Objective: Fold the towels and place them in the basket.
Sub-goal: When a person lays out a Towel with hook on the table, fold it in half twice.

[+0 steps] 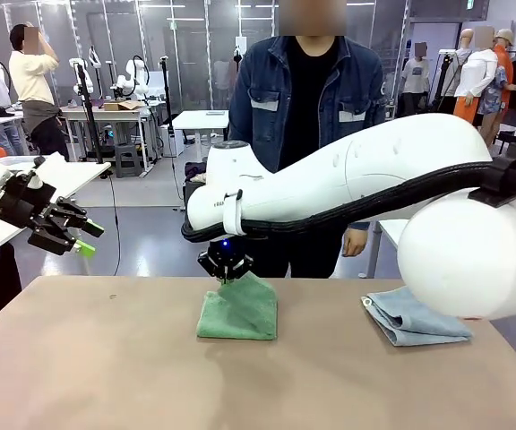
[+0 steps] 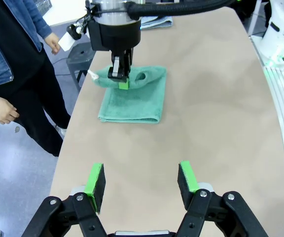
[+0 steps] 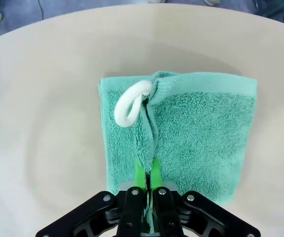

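A green towel [image 1: 237,313] lies folded near the table's far edge, one flap pulled up. My right gripper [image 1: 225,266] reaches across from the right and is shut on that raised edge [image 3: 147,148]; a white loop [image 3: 130,104] hangs beside the pinch. From the left wrist view the same green towel [image 2: 134,98] and right gripper [image 2: 120,74] show ahead. A light blue towel [image 1: 412,317] lies folded at the right. My left gripper [image 1: 65,235] hovers open off the table's left, its green pads [image 2: 186,177] apart over bare table. The basket is out of view.
A person in a denim jacket [image 1: 303,98] stands at the far side, hands hanging by the table edge [image 2: 4,109]. The tan table [image 1: 106,367] has free room at front and left. The big white right arm [image 1: 374,179] spans the middle.
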Tool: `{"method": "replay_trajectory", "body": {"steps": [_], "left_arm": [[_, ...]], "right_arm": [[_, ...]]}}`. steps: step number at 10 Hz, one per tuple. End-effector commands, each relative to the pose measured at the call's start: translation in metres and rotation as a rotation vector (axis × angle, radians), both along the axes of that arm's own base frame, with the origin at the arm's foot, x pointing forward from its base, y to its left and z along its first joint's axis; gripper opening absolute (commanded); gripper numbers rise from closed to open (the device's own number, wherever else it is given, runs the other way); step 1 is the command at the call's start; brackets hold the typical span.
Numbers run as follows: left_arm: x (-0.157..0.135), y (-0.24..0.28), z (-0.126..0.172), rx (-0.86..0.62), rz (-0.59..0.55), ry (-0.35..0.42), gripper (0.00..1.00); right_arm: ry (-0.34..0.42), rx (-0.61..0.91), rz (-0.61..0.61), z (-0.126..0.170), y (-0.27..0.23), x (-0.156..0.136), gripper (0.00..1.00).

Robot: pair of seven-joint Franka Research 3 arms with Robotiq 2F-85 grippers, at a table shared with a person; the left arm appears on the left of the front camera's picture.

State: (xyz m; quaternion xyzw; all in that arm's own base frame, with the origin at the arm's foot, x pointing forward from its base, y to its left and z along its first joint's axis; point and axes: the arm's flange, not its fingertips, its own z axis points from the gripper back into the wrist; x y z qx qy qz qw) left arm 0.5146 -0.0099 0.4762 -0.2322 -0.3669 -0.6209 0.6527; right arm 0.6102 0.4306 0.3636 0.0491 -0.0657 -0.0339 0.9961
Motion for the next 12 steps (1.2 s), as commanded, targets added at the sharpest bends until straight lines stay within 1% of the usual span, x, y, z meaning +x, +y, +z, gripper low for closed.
{"method": "replay_trajectory", "body": {"steps": [1,3,4,5,6,7,8,9,10,11,12], "left_arm": [[0.001,0.000,0.003,0.013,0.006,0.002,0.75],[0.001,0.000,0.003,0.013,0.006,0.002,0.75],[0.001,0.000,0.003,0.013,0.006,0.002,0.75],[0.001,0.000,0.003,0.013,0.006,0.002,0.75],[0.001,0.000,0.003,0.013,0.006,0.002,0.75],[0.001,0.000,0.003,0.013,0.006,0.002,0.75],[0.001,0.000,0.003,0.013,0.006,0.002,0.75],[0.001,0.000,0.003,0.013,0.006,0.002,0.75],[0.001,0.000,0.003,0.013,0.006,0.002,0.75],[0.001,0.000,0.003,0.013,0.006,0.002,0.75],[0.001,0.000,0.003,0.013,0.006,0.002,0.75]], "right_arm": [[0.016,0.034,-0.042,-0.006,0.009,0.009,0.00],[0.057,0.073,-0.021,-0.013,0.013,0.006,0.00],[0.075,0.097,-0.011,-0.015,0.015,0.004,0.10],[0.089,0.122,-0.009,-0.016,0.017,0.003,0.16],[0.102,0.134,-0.010,-0.018,0.017,0.003,0.29],[0.099,0.150,-0.015,-0.018,0.016,0.003,0.27],[0.083,0.184,-0.013,-0.017,0.014,0.004,0.49],[0.079,0.201,-0.019,-0.013,0.010,0.003,0.47],[0.066,0.205,-0.019,-0.009,0.003,0.001,0.69],[0.046,0.198,-0.024,-0.002,-0.016,-0.004,0.66],[0.029,0.219,-0.021,0.004,-0.038,-0.012,0.66]]}}
